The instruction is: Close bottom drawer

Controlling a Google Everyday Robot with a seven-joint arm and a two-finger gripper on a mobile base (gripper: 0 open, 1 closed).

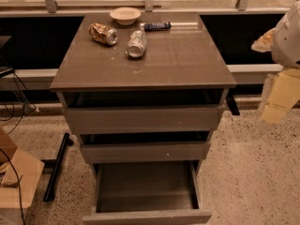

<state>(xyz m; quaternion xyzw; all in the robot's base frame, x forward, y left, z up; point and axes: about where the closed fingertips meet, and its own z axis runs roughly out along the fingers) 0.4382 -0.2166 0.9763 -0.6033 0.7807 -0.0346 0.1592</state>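
Speckled stone floor point(253, 172) surrounds a grey-brown three-drawer cabinet point(213, 121) set before a dark wall base. Its counter point(178, 60) carries two crushed cans point(103, 33), a pale bowl point(125, 15) and a dark wrapped snack bar. The bottom drawer point(146, 217) is at the foot of the cabinet, pulled far out toward the camera. Its flat front has no handle and sits at the lower edge of view, and its tray shows nothing inside. The top drawer point(140, 120) and middle drawer point(143, 151) each stand slightly proud. The tool point(277, 97) shows as a pale shape at the right edge, beside the cabinet at about top-drawer height and well apart from the bottom drawer. It is spread fully open. Assessment: closing has not begun. Recommended: bring the tool low, meet the flat front near its middle, and push straight along the runners. An off-centre push may skew the drawer and bind it.
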